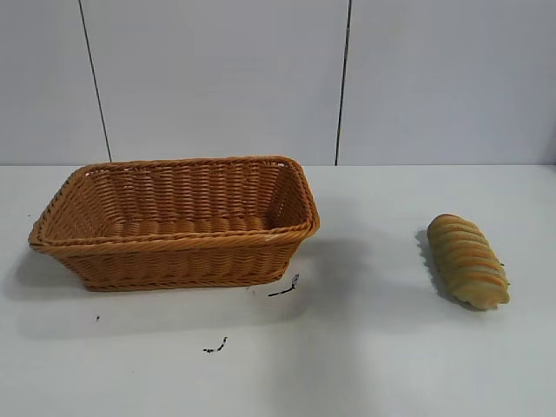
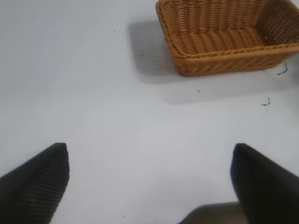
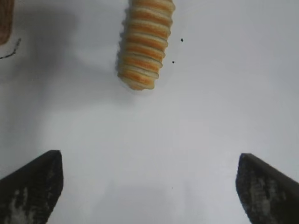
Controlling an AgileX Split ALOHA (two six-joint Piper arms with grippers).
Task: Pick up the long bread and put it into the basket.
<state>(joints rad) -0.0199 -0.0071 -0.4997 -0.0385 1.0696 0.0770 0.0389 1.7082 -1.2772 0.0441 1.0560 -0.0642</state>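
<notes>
The long bread (image 1: 466,261), pale yellow-tan with orange-brown ridges, lies on the white table at the right in the exterior view. The orange-brown wicker basket (image 1: 174,254) stands at the left and is empty. Neither arm shows in the exterior view. My right gripper (image 3: 149,161) is open and empty above the table, with the long bread (image 3: 144,44) ahead of it and apart from it. My left gripper (image 2: 149,156) is open and empty over bare table, with the basket (image 2: 229,60) farther off.
Small dark marks (image 1: 284,288) lie on the table just in front of the basket, and more dark specks (image 1: 215,347) sit nearer the front. A pale panelled wall stands behind the table.
</notes>
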